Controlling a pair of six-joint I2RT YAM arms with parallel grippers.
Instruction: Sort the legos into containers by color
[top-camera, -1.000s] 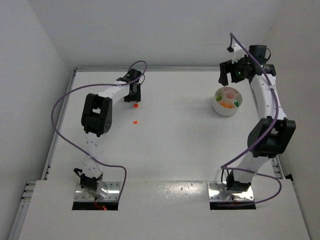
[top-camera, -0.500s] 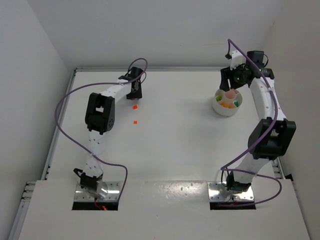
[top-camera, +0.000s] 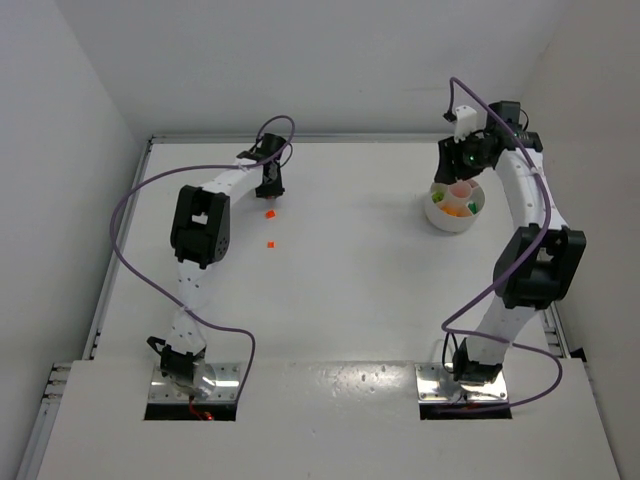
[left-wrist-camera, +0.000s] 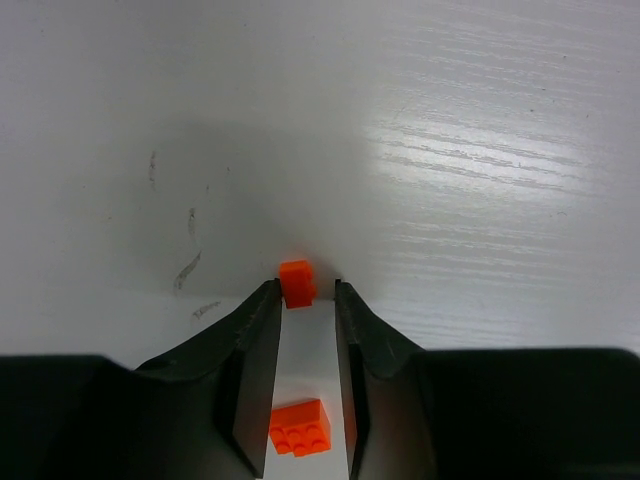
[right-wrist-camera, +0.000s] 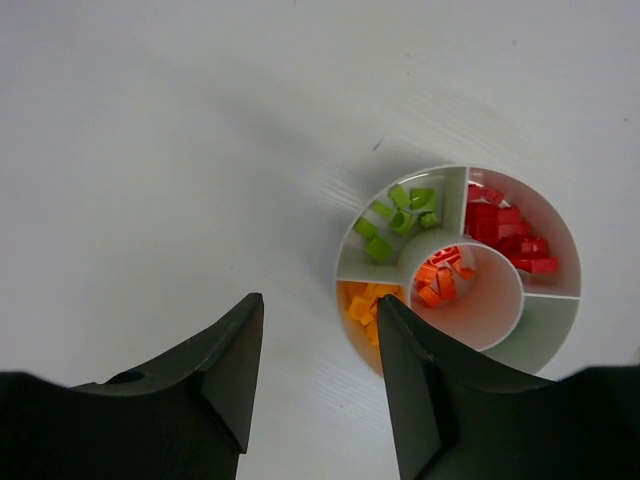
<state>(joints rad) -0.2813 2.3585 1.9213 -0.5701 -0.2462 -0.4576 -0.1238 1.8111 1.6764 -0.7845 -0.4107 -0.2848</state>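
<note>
left hand (left-wrist-camera: 305, 287) stood narrow, orange lego (left-wrist-camera: 296, 282) between fingertips, grip untellable | second orange lego (left-wrist-camera: 300, 427) lay on bench (left-wrist-camera: 450, 150) | right hand (right-wrist-camera: 320, 300) hung half-wide, empty, at 8 o'clock of dish (right-wrist-camera: 548, 325) | dish held green legos (right-wrist-camera: 395, 212) at 11, red legos (right-wrist-camera: 505, 235) at 2 o'clock

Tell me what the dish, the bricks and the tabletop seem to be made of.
Dish: likely white plastic, smooth, slightly glossy; thin moulded dividers. Bricks: hard glossy plastic; studs show on the orange one. Tabletop: white-painted or laminated board, perhaps wood; faint grain lines, scuffs, soft sheen.
</note>
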